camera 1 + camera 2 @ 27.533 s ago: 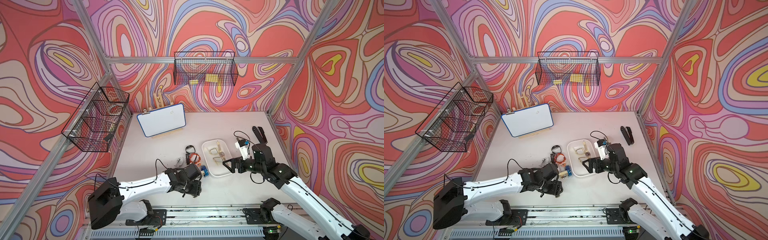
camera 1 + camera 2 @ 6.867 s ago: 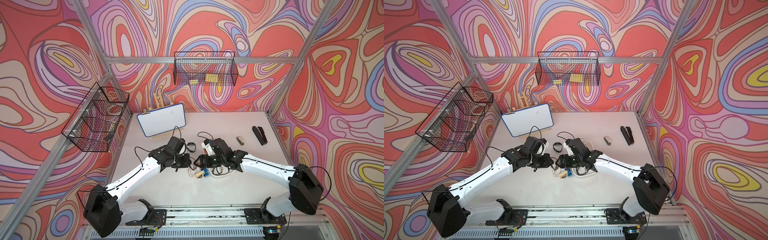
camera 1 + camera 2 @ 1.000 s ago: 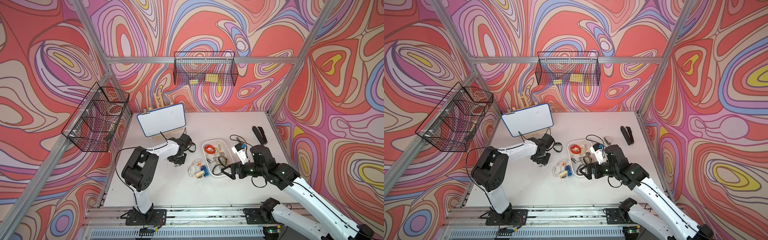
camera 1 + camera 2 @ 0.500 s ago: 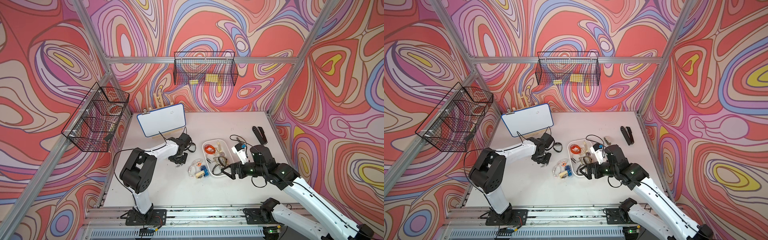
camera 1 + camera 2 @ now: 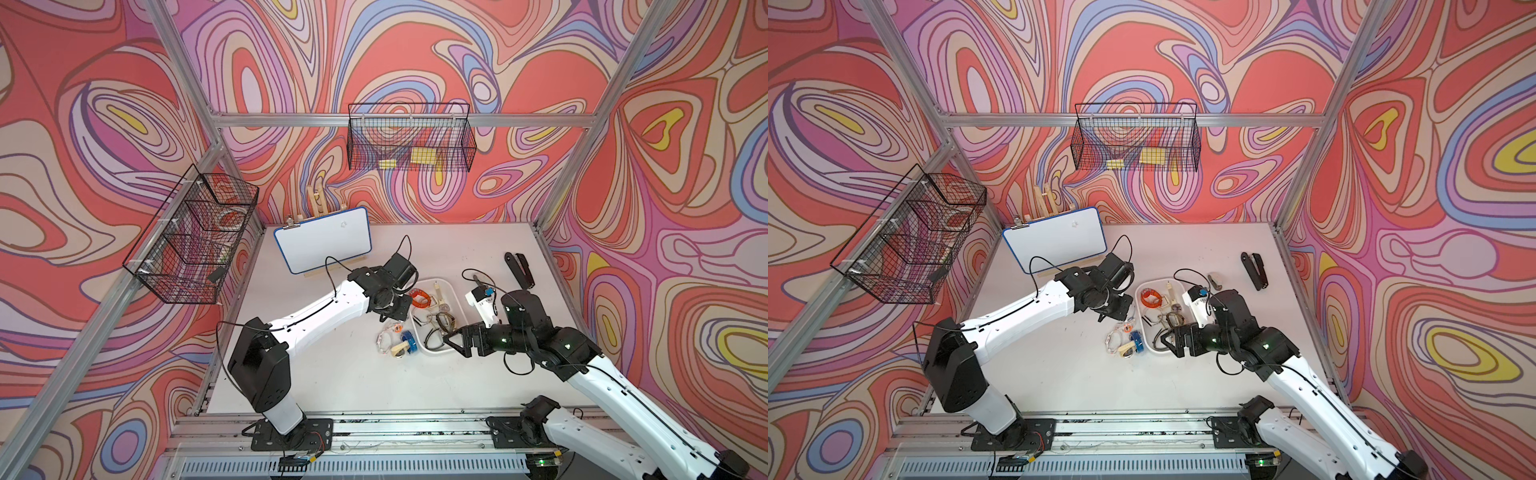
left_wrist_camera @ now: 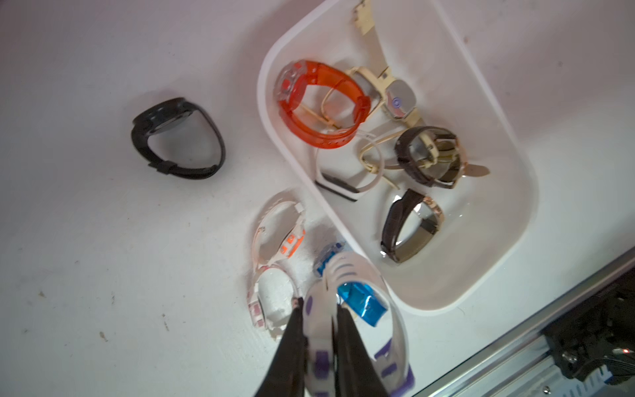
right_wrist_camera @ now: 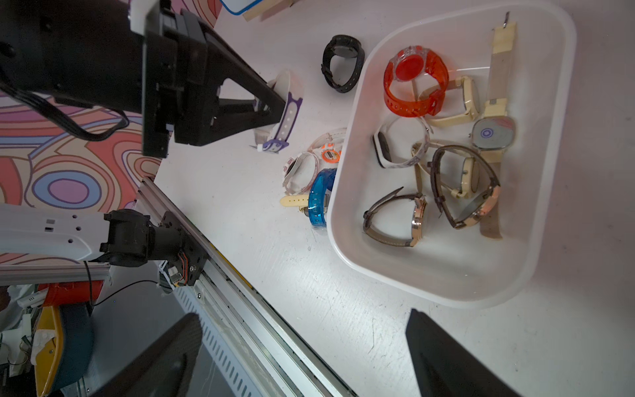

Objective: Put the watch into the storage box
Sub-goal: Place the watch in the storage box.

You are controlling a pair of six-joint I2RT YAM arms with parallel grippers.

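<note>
One watch in hand, mid-carry I'd say. In a top view: your left gripper (image 5: 392, 322) just beside storage box (image 5: 449, 291); right gripper (image 5: 454, 347) gapes wide, empty, at box's near end. Left wrist: jaws pinch strap of white-purple watch (image 6: 357, 266), outside box, over blue watch (image 6: 360, 304). Next up: clear rim, let go. Right wrist: black watch (image 7: 342, 63), orange-faced watch (image 7: 330, 156) loose by box wall, could snag.
</note>
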